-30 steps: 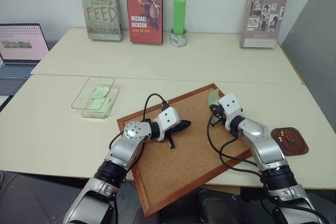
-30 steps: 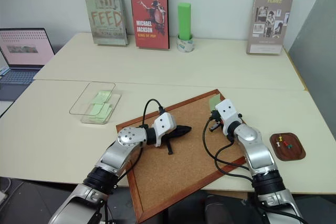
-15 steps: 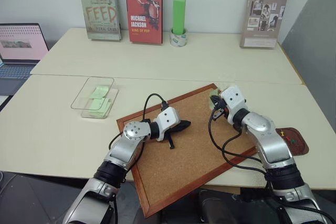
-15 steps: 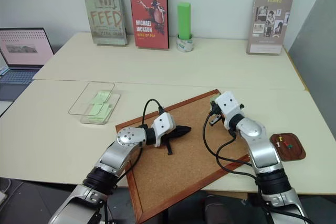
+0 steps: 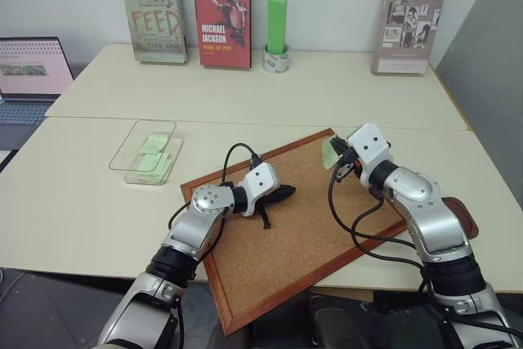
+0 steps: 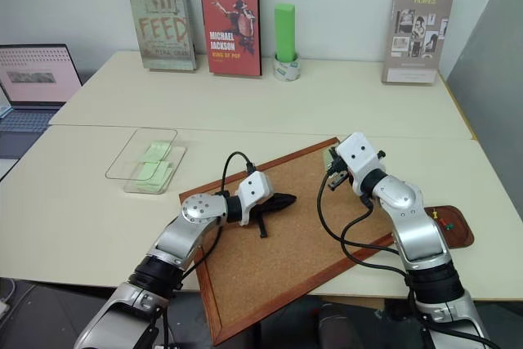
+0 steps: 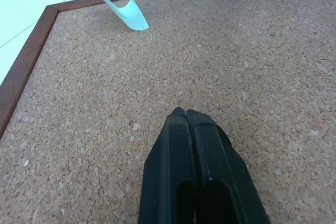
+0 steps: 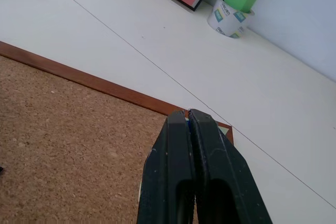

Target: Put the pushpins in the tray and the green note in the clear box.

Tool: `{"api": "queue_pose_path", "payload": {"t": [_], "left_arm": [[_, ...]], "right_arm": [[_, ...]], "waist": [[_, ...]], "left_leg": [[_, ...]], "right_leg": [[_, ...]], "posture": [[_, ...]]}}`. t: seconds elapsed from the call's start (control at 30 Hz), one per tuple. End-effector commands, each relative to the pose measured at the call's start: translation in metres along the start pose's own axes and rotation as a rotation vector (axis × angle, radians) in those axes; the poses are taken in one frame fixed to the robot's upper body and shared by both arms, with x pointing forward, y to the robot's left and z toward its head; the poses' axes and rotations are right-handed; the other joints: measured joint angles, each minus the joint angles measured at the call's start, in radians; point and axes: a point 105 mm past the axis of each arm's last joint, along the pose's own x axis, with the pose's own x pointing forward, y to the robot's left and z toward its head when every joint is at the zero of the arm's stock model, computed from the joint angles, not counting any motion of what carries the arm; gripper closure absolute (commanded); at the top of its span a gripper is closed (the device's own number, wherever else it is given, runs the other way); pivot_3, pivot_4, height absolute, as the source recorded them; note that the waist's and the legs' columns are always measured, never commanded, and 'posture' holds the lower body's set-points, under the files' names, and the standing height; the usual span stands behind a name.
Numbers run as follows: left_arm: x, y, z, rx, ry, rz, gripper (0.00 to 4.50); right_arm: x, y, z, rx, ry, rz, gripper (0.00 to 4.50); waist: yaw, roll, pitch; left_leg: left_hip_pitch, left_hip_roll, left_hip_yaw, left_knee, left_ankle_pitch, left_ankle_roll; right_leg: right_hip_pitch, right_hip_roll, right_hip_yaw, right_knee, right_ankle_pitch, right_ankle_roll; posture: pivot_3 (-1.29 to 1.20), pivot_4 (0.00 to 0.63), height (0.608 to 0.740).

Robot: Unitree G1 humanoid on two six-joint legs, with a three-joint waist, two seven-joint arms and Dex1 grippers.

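both grippers are closed. your right gripper [image 5: 336, 155] pinches a blue pushpin [image 5: 328, 153] above the corkboard's [image 5: 286, 234] far corner. your left gripper [image 5: 283, 194] holds nothing, mid-board.

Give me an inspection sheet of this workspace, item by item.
Surface: pale table, large corkboard lying flat.
Job's things: green note on the corkboard by right gripper; clear box holding green notes; tray with pushpins.
Clutter: three books, green block in tape roll, laptop.
Grippers: right shut on pushpin; left gripper shut, empty, over the cork.
Cables: black loops at both wrists.
Surroundings: white wall.
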Motion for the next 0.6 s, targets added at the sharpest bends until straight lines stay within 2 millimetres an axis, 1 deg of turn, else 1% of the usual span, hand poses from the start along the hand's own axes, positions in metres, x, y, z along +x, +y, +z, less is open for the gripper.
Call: {"api": "queue_pose_path", "payload": {"t": [0.03,0.17,0.2,0.33,0.4,0.43,0.5,0.6], "left_arm": [[-0.01,0.006,-0.013,-0.028,0.054,0.04,4.5],[-0.01,0.003,-0.01,-0.026,0.038,0.038,4.5],[-0.01,0.002,-0.008,-0.026,0.027,0.035,4.5],[-0.012,0.001,-0.007,-0.036,0.01,0.031,4.5],[-0.012,0.0,-0.007,-0.039,0.007,0.029,4.5],[-0.012,-0.001,-0.007,-0.039,0.005,0.025,4.5],[-0.012,-0.002,-0.007,-0.039,0.003,0.021,4.5],[-0.012,-0.003,-0.007,-0.038,0.003,0.017,4.5]], "right_arm": [[-0.021,-0.013,0.009,-0.055,-0.01,-0.041,4.5],[-0.058,-0.029,-0.005,-0.116,0.094,-0.099,4.5],[-0.072,-0.034,-0.011,-0.114,0.132,-0.126,4.5],[-0.109,-0.045,-0.029,-0.117,0.252,-0.191,4.5],[-0.124,-0.048,-0.039,-0.123,0.315,-0.213,4.5],[-0.137,-0.05,-0.049,-0.143,0.377,-0.22,4.5],[-0.155,-0.052,-0.062,-0.163,0.46,-0.226,4.5],[-0.176,-0.053,-0.077,-0.156,0.559,-0.231,4.5]], "waist": [[0.0,0.0,0.0],[0.005,-0.001,0.001],[0.006,0.0,0.001],[0.004,-0.001,0.001],[0.001,-0.001,0.001],[0.002,-0.001,0.001],[0.003,-0.001,0.001],[0.002,-0.002,0.001]], "left_leg": [[0.0,0.0,0.0,0.0,0.0,0.0],[-0.004,0.0,-0.001,0.0,0.0,0.0],[-0.006,0.0,-0.002,0.0,0.0,0.0],[-0.008,-0.001,-0.003,-0.001,0.0,0.0],[-0.007,0.0,-0.002,-0.001,0.0,0.0],[-0.007,0.0,-0.002,-0.001,0.0,0.0],[-0.006,0.0,-0.002,0.0,0.0,0.0],[-0.006,-0.001,-0.002,0.0,0.0,0.0]], "right_leg": [[0.0,0.0,0.0,0.0,0.001,0.001],[-0.002,0.0,-0.001,0.0,0.002,0.003],[-0.002,0.0,-0.003,-0.002,0.002,0.003],[-0.004,0.0,-0.003,-0.001,0.002,0.004],[-0.004,0.0,-0.002,-0.001,0.002,0.003],[-0.004,0.0,-0.002,-0.001,0.001,0.002],[-0.004,0.0,-0.002,-0.001,-0.001,-0.001],[-0.004,0.0,-0.002,-0.002,-0.001,-0.001]], "posture": [[0.0,0.15,0.74],[0.0,0.15,0.74],[0.0,0.15,0.74],[0.0,0.15,0.74],[0.0,0.15,0.74],[0.0,0.15,0.74],[0.0,0.15,0.74],[0.0,0.15,0.74]]}}
